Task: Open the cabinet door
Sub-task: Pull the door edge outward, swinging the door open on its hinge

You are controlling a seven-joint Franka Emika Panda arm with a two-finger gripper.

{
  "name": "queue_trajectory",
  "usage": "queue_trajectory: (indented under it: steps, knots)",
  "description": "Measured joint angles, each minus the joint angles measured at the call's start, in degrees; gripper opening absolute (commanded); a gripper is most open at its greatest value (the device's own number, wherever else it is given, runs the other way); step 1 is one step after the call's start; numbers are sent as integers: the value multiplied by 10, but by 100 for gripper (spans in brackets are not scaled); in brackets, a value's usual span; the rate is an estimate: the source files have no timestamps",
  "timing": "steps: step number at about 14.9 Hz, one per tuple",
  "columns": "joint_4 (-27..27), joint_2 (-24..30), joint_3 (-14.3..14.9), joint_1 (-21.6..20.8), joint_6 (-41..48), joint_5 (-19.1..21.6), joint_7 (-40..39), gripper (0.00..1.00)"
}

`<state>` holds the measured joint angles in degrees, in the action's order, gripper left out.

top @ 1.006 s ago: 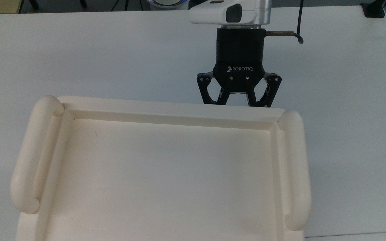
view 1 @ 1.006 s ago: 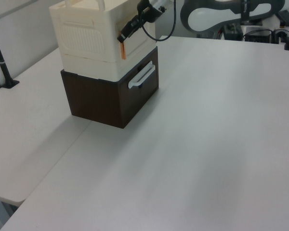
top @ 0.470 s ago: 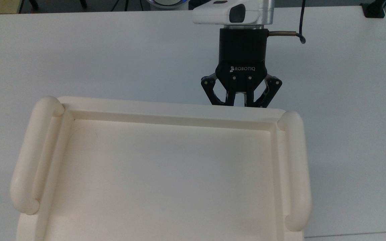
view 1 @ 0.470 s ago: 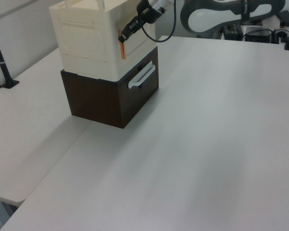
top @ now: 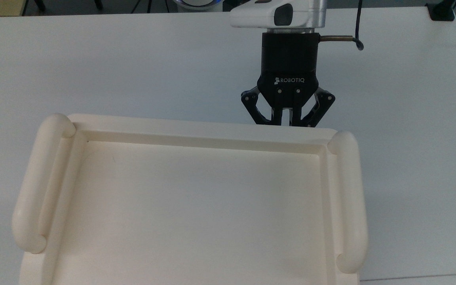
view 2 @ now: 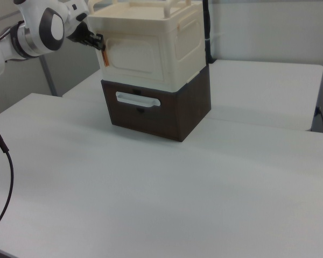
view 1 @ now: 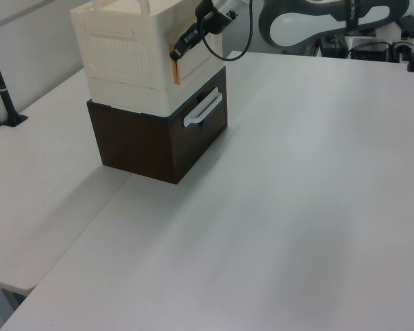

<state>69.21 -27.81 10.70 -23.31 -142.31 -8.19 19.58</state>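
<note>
Fingers of black two-finger gripper (top: 287, 118) are drawn narrow, seemingly pinched on small orange tab (view 2: 105, 58) at edge of flat cream plastic cabinet door (view 2: 133, 54); contact can't be confirmed. Door sits shut on cream cabinet's front, above dark brown wooden base w/ white handle (view 2: 137, 99), on white surface (view 1: 297, 207). Tab is likely gripped so door can be pulled outward.

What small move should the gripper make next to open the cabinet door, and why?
Probably a gentle pull straight away from the cabinet front. The gripper sits at the orange tab on the edge of the cabinet door, and the door lies flush with the cabinet, not yet open.
</note>
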Motion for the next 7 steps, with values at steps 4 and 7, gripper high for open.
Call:
queue_trajectory:
  steps: [4, 7]
  knots:
    - [0, 2, 0, 0, 0, 0, 0, 10]
    - [5, 5, -2, 1, 0, 0, -1, 9]
